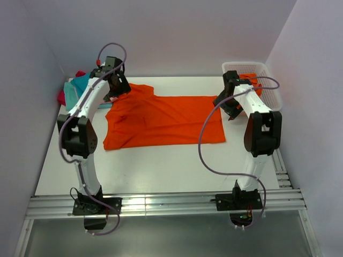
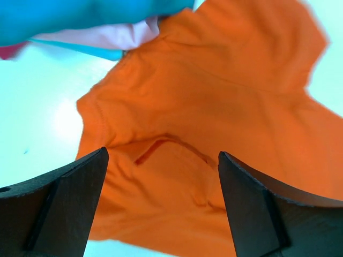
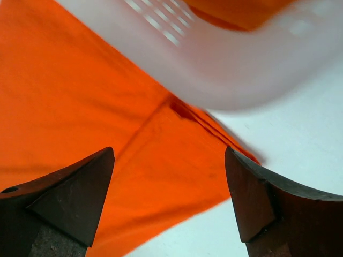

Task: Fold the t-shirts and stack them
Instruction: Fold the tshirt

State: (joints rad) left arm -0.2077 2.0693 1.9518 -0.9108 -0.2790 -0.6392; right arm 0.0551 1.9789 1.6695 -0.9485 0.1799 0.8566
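Note:
One orange t-shirt [image 1: 166, 120] lies spread flat mid-table, its collar end at the left. My left gripper [image 1: 118, 90] hangs open over that collar end; in the left wrist view the neckline sits between its spread fingers [image 2: 162, 154] with nothing held. My right gripper [image 1: 229, 107] is open above the shirt's right hem corner [image 3: 177, 160], also empty [image 3: 169, 150]. A pile of folded t-shirts lies at the back left: teal [image 2: 80, 13], pale pink [image 2: 112, 37] and crimson [image 2: 10, 51]. Another orange t-shirt [image 3: 241, 10] is in the basket.
The white lattice basket [image 1: 268, 80] stands at the back right corner, close behind my right gripper; its rim [image 3: 225, 64] fills the top of the right wrist view. Walls close in the table on the left, back and right.

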